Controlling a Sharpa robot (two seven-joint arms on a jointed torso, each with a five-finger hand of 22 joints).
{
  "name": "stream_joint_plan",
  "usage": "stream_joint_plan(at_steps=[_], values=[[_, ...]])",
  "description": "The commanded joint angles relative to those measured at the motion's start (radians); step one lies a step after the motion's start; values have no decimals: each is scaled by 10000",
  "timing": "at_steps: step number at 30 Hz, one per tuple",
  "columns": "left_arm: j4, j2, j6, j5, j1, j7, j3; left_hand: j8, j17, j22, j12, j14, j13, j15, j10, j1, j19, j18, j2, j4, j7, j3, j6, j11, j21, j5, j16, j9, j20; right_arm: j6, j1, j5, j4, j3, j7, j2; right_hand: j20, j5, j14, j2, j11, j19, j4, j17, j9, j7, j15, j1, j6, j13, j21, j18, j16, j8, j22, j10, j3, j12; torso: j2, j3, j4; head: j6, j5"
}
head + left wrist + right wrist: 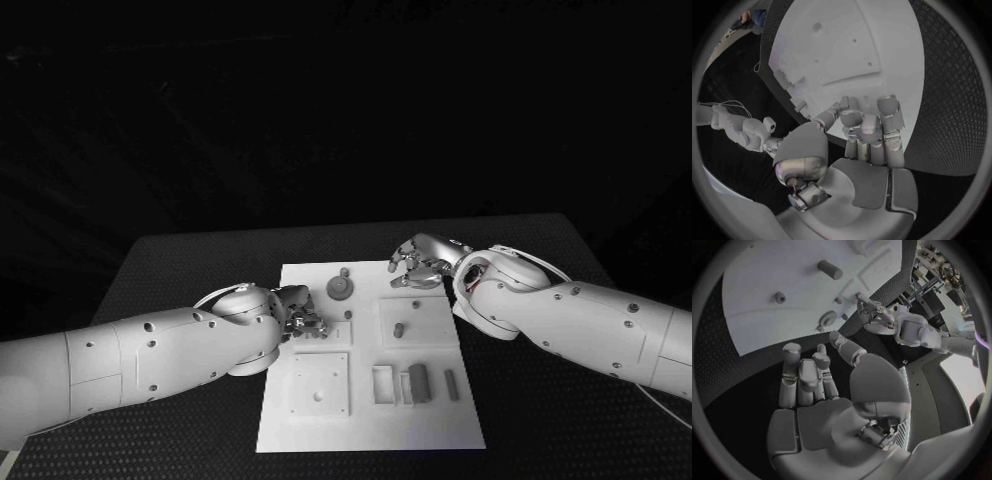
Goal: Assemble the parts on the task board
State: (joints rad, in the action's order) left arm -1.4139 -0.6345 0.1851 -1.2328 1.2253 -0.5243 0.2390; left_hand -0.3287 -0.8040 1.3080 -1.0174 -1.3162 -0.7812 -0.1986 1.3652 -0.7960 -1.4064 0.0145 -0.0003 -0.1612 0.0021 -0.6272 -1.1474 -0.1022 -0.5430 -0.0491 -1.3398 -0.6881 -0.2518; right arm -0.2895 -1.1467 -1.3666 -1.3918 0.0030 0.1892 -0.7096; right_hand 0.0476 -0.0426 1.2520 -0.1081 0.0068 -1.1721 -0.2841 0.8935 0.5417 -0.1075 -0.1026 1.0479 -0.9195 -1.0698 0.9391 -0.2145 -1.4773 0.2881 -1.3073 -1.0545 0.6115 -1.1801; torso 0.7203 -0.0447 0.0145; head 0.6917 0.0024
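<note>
No legible text, label, brand, number or sign appears on the task board (433, 425), on its parts, on the table, or on either arm in any of the three views.

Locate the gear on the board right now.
In the head view the gear sits on the board's far half, between the left hand and the right hand.
</note>
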Motion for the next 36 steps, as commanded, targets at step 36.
stream_joint_plan(at_steps=[36], values=[[-217, -201, 1286, 94, -54, 614, -5, 81, 176, 171, -159, 56, 121, -84, -7, -255, -71, 54, 618, -430, 53, -612, -378, -32, 24, -845, -244, 40, 124, 117, 20, -13, 5, 4, -22, -9, 30, -62, -53, -32, 3, -75, -2, -15, -9, -122, 11, -84, -200, 38, -69, -473, 31, -54, -95, 54, 38, -66, 3, 1, -2, 0, -10]])
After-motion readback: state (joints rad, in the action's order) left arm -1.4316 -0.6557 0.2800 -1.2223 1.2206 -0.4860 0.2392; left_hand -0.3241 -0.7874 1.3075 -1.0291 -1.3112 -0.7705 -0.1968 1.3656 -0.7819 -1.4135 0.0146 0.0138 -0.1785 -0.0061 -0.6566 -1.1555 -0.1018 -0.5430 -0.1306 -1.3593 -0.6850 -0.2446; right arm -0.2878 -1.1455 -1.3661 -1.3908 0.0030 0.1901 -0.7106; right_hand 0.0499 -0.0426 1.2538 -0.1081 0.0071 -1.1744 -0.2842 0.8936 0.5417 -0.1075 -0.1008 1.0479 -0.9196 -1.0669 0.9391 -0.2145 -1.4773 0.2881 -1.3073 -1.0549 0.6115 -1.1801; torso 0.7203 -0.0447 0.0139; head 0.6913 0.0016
